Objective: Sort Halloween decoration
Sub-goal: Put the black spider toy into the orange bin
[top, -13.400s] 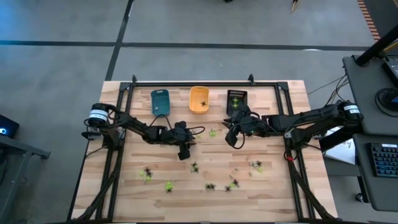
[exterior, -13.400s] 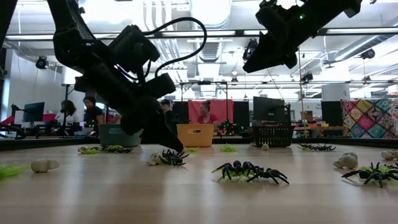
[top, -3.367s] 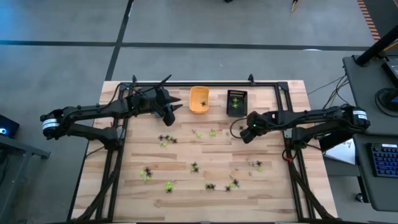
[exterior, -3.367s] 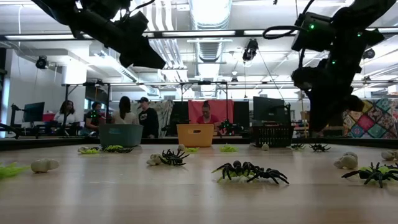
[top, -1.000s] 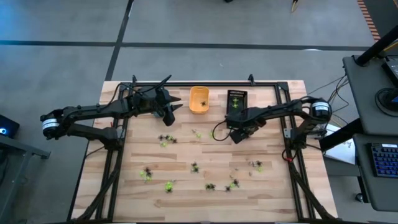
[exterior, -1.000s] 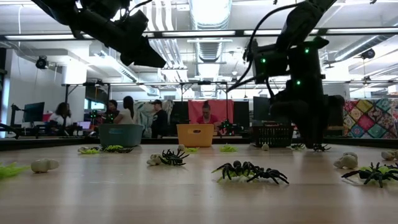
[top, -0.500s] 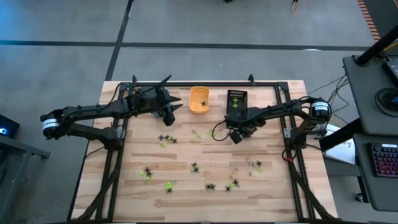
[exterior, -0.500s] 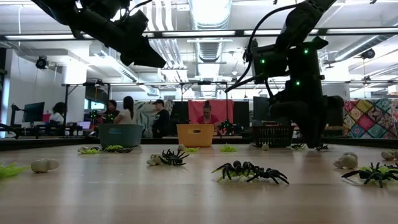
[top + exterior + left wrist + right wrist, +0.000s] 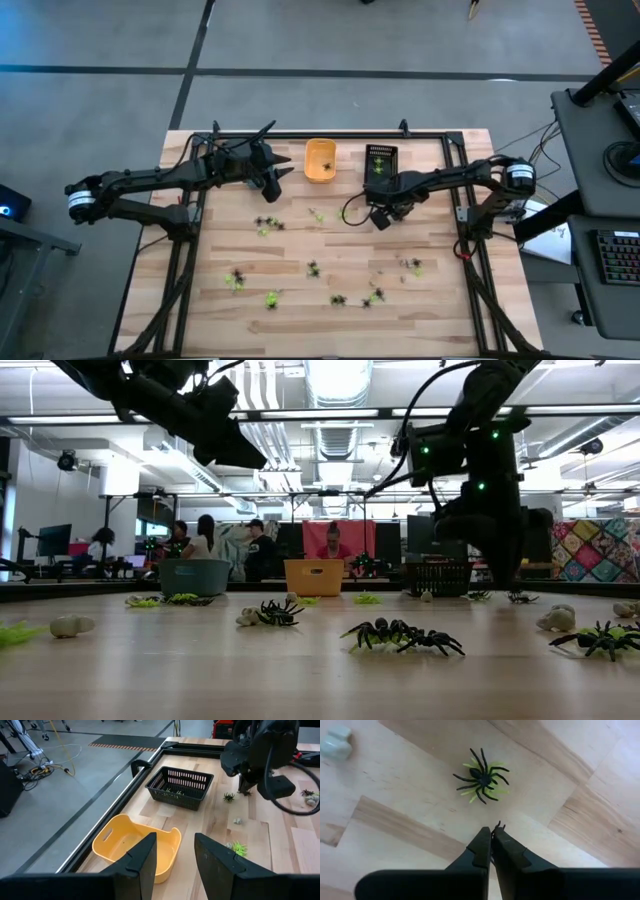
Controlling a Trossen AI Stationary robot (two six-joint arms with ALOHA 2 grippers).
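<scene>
Small spider figures, black and yellow-green, lie scattered over the wooden table, several in its near half. My right gripper points straight down just in front of the black basket and is shut; thin black spider legs stick out at its tips. Below it a black spider lies on a yellow-green one. My left gripper hangs open, with nothing between its fingers, high over the far left of the table beside the orange tray. My right gripper pinches a tiny black spider figure between its two fingertips, coming from above with the fingers pointing down. Only a few thin legs show past the tips; the fingers hide the body. The figure is still at the table top.
A blue tray, the orange tray and the black basket stand in a row along the far edge. A pale skull piece lies near the right gripper. A black metal frame borders the table. People stand in the room beyond.
</scene>
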